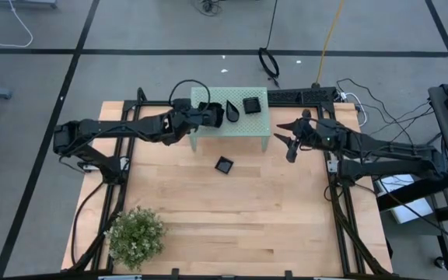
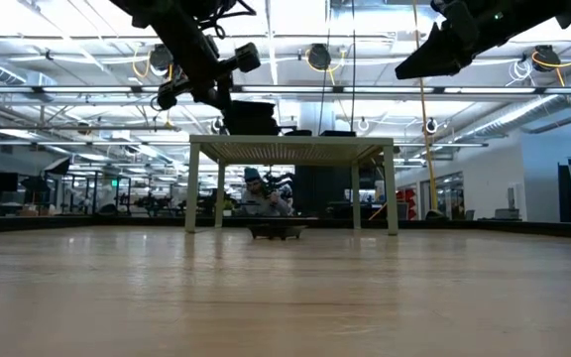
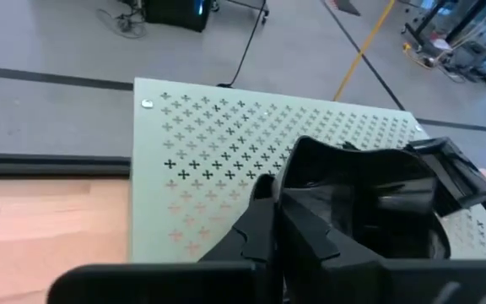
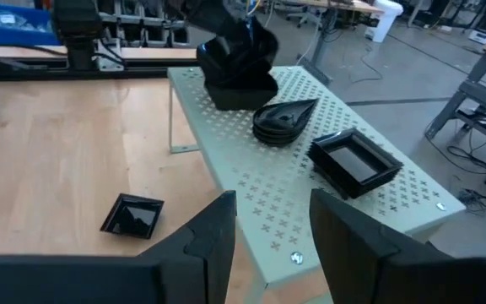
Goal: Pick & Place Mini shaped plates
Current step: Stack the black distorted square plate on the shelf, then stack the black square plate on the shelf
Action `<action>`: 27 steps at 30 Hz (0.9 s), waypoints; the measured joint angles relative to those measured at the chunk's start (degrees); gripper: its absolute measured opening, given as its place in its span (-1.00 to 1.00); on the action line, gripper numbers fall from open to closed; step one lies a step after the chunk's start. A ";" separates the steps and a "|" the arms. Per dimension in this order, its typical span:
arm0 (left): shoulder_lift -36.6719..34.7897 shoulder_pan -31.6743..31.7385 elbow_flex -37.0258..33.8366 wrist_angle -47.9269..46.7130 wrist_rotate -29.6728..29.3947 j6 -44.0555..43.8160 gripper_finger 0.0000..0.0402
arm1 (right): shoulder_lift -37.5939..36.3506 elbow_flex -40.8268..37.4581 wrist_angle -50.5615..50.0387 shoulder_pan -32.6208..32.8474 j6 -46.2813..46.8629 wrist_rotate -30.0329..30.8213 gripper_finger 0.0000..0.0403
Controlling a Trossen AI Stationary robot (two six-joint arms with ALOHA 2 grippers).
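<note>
two grippers flanked the mint-green stand (image 1: 232, 128). we saw the left gripper (image 1: 211, 115) pinching a wavy-edged plate (image 3: 369, 198) above the stand's left end, beside the teardrop plates (image 4: 283, 121) and a square plate (image 4: 354, 161). the right gripper (image 1: 288, 141), fingers spread, hovered off the stand's right edge. one small square plate (image 1: 224, 165) lay on open table (image 1: 247, 225).
</note>
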 joint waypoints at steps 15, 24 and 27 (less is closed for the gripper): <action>0.00 1.63 0.00 2.52 3.23 0.25 -0.59 | 0.07 0.04 1.37 -0.73 0.03 -0.23 -0.31; -2.20 1.39 0.03 14.44 4.09 10.93 -0.05 | 0.10 0.04 1.32 -0.71 0.07 -0.41 -0.31; -2.98 0.68 0.02 18.71 7.89 12.95 0.03 | 1.17 0.11 1.39 -0.68 1.49 -0.43 -0.31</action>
